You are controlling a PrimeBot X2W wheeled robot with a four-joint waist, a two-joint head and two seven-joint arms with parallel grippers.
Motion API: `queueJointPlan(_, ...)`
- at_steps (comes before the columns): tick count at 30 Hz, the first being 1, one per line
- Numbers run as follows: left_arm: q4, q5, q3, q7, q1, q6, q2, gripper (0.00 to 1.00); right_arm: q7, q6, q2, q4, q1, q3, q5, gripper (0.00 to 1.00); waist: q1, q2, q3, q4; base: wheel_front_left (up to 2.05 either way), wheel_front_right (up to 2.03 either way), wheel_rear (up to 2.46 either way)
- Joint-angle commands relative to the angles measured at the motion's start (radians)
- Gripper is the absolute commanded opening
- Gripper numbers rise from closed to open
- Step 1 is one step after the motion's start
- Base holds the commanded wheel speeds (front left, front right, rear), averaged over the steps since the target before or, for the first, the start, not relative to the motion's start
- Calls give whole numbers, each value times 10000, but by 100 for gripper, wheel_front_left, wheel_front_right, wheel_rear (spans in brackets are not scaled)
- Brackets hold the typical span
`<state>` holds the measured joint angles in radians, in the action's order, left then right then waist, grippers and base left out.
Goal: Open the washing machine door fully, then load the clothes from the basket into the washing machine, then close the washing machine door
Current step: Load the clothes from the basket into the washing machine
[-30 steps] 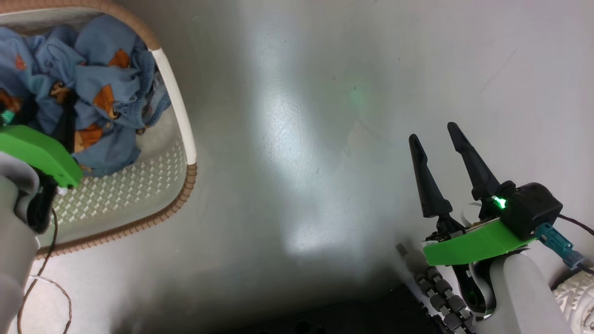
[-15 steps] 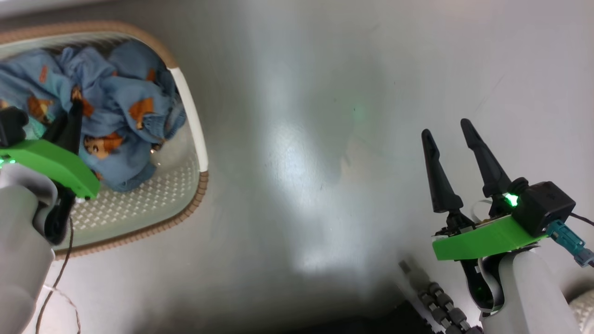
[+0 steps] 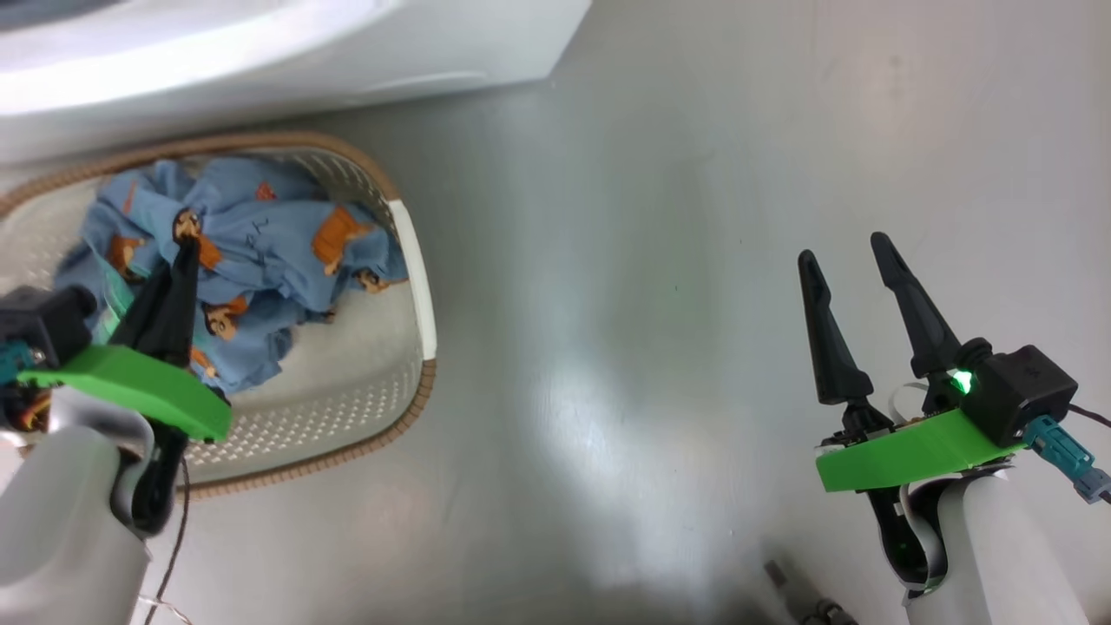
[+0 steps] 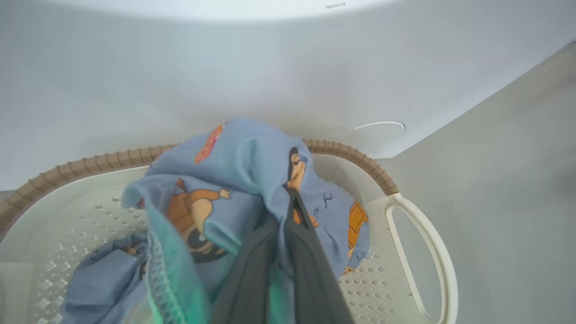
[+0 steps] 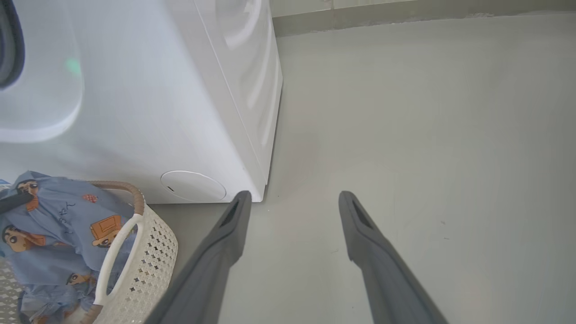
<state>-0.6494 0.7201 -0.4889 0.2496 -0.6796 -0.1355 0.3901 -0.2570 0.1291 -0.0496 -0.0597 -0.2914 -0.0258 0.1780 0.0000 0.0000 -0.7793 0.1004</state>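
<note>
Hidden: washer [image 3: 260, 52] cut off at the head view's top, only its base in view; dark curve [image 5: 6, 45] at the right wrist view's edge, door or gasket, cannot tell.
Left gripper [image 3: 184, 256]: fingers pressed together, pinching a fold of the clothes [image 3: 278, 243] into a peak.
Right gripper [image 3: 844, 252]: fingers spread, empty, over bare floor [image 3: 651, 260], well apart from the basket [image 3: 412, 260].
Clothes: mostly in the basket, just before the washer.
Change: the camera has tilted up since a second ago; the left fingers, then sunk in the heap, have now lifted a fold of it.
Textures: soft crumpled blue cloth with orange bears; perforated cream plastic, brown ribbed rim; glossy grey floor.
</note>
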Motion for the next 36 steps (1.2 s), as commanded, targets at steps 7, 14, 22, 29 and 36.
queueJointPlan(7,1015,-785,1407,121,1291,48,-16,0,-48,16,-6,125,509,-155,-166,100,0,0,1304,-285,0,0,0)
queueJointPlan(14,1975,-1479,2326,121,2355,48,-414,0,-48,16,-6,12,698,-82,-214,100,0,0,2318,-424,0,0,0)
queueJointPlan(22,3190,-2290,3207,122,3597,48,-856,0,-48,16,-6,-142,1081,-16,-263,100,0,0,3560,-624,0,0,0)
queueJointPlan(29,4170,-2867,3848,122,4479,48,-1190,0,-48,16,-6,-261,1430,-57,-284,100,0,0,4481,-701,0,0,0)
queueJointPlan(36,5182,-3439,4419,122,5314,48,-1534,0,-48,16,-6,-246,1790,-33,-336,100,0,0,5328,-726,0,0,0)
